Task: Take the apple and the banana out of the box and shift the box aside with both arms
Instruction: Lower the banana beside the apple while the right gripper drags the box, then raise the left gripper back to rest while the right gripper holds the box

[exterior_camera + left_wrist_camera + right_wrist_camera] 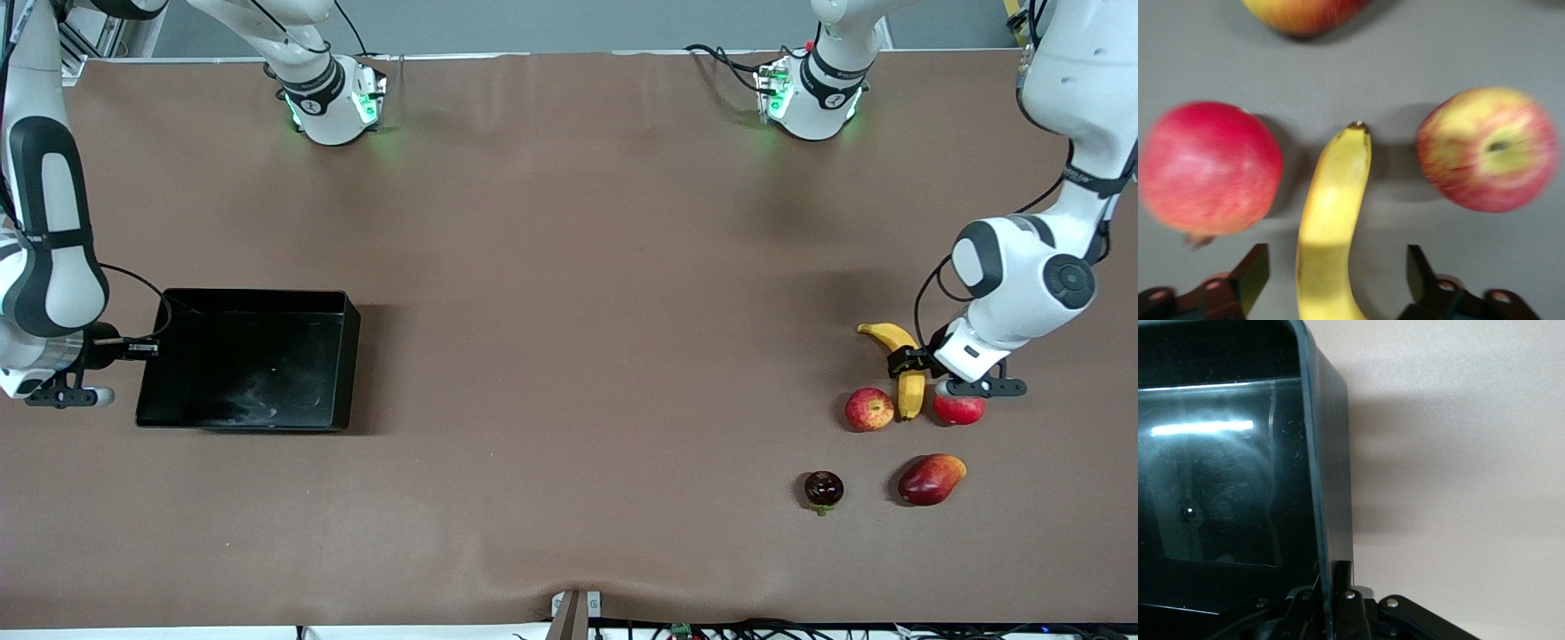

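**Grippers set at tray wall and banana**

Banana (898,364) is straddled by the left gripper (1338,273), whose fingers (1251,273) are spread on either side without touching. The apple (869,410) and pomegranate (959,409) are flanking the banana's tip; mango (931,479) and a dark fruit (824,490) are seen nearer the front camera. The black tray (338,356), well apart on the worktop (587,267), is pinched at its wall by the right gripper (1335,587).

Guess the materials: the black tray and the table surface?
Black tray: looks like thin hard plastic, glossy; its floor mirrors a bright light streak in the right wrist view, with pale scuffs on the floor. Table surface: apparently a matte brown mat or cloth covering, no glare, rippling slightly at the edge nearest the front camera.
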Controlling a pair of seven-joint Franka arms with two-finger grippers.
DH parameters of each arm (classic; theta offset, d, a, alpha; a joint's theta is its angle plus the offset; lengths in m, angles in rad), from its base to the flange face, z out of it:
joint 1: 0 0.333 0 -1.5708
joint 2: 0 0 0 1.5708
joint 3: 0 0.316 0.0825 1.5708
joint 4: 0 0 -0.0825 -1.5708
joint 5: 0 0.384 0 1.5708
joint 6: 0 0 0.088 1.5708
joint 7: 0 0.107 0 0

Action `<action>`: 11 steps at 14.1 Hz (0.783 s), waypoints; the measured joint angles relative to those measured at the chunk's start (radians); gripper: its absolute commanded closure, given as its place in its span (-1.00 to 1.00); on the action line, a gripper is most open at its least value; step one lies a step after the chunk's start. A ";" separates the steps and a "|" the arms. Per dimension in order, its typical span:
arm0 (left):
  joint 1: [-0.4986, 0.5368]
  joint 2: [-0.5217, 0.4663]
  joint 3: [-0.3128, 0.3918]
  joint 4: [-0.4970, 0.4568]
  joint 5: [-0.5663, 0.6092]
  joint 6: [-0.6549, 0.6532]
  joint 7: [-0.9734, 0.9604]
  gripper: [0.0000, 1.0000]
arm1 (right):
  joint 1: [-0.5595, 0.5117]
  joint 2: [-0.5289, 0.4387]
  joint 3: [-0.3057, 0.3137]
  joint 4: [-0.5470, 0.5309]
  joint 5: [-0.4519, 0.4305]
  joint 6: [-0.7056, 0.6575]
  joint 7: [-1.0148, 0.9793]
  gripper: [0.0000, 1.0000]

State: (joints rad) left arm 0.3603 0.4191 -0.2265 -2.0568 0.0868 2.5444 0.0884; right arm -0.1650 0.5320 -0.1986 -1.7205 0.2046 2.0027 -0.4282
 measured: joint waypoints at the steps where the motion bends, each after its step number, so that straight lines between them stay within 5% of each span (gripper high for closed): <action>1: 0.000 -0.047 -0.006 0.023 0.000 -0.081 -0.010 -1.00 | 0.001 0.000 0.001 0.000 0.000 0.000 0.000 1.00; 6: -0.001 -0.264 -0.038 0.212 0.000 -0.569 -0.094 -1.00 | 0.010 0.000 0.007 0.001 0.000 -0.002 0.008 1.00; 11: -0.002 -0.323 -0.069 0.515 0.000 -0.912 -0.106 -1.00 | 0.032 0.002 0.010 0.000 0.000 -0.002 0.024 1.00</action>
State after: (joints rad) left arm 0.3583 0.0960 -0.2956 -1.5422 0.0868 1.6325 -0.0174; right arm -0.1333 0.5337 -0.1890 -1.7208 0.2048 2.0005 -0.4046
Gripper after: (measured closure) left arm 0.000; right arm 0.952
